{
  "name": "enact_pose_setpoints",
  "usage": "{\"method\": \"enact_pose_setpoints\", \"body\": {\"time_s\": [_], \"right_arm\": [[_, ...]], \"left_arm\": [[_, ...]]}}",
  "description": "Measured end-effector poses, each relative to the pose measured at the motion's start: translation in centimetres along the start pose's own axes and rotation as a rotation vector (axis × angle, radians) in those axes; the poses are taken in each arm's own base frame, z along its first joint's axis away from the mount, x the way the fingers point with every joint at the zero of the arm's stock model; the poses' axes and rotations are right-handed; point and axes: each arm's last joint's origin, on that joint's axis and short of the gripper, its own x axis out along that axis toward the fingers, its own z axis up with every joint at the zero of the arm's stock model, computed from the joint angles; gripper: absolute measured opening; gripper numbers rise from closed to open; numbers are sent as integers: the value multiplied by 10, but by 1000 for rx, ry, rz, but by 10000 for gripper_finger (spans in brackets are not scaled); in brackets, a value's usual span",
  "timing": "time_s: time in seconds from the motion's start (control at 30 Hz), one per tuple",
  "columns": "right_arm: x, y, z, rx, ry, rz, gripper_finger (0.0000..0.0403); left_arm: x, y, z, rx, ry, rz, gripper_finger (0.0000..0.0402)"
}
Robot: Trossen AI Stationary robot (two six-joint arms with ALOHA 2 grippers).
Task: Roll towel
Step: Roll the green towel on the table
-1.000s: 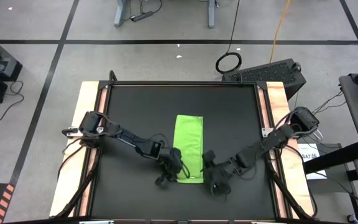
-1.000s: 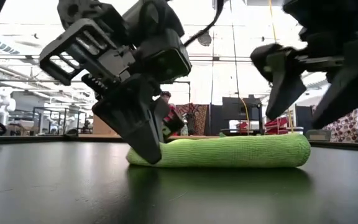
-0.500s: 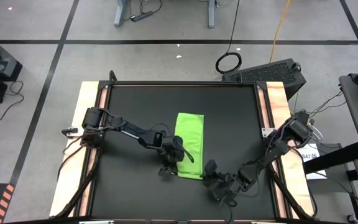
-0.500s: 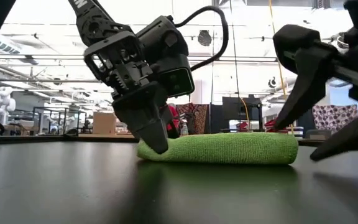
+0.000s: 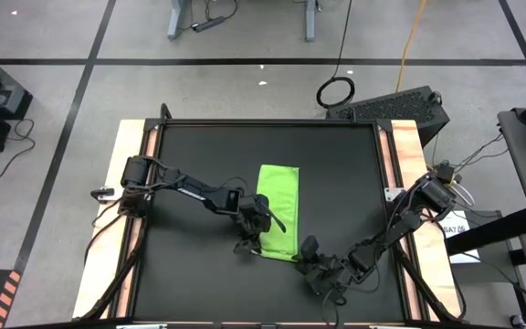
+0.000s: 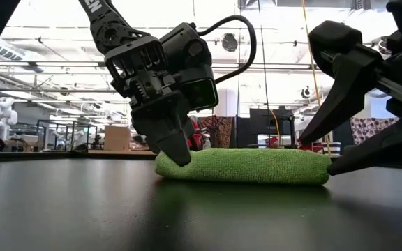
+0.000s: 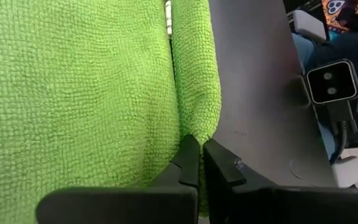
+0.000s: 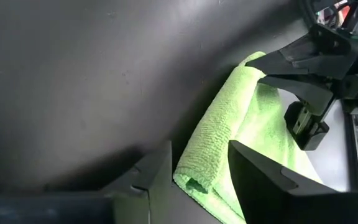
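Black table (image 5: 336,174), towel (image 5: 277,210) lying mid-table, near end already curled into fat fold. Looks like roll just getting started.

Left gripper (image 5: 249,239) pressed on near-left corner, fingers together, arm angled down steep.

Right gripper (image 5: 310,260) low beside near-right corner, fingers apart, corner between them, not pinched yet.

Next probably: pinch, then roll forward evenly.

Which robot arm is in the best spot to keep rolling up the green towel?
Probably the left. The left gripper is shut, its tips on the towel at the rolled near end. The right gripper is open beside that end's corner, not gripping.
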Motion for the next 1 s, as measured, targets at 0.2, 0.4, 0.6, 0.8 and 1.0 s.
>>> {"method": "enact_pose_setpoints", "body": {"time_s": [0.2,0.4,0.6,0.8,1.0], "right_arm": [[1,-1,0,1,3,-4,131],[12,2,-6,0,31,7,118],[19,-1,-13,106,74,17,68],[26,-7,-19,245,105,35,6],[36,-17,-23,429,119,70,3]], "left_arm": [[0,0,0,-1,0,1,4],[0,0,0,-11,-1,0,4],[1,-1,0,-14,2,-3,4],[1,-2,0,-12,2,-17,4],[6,-8,-1,8,9,-8,58]]}}
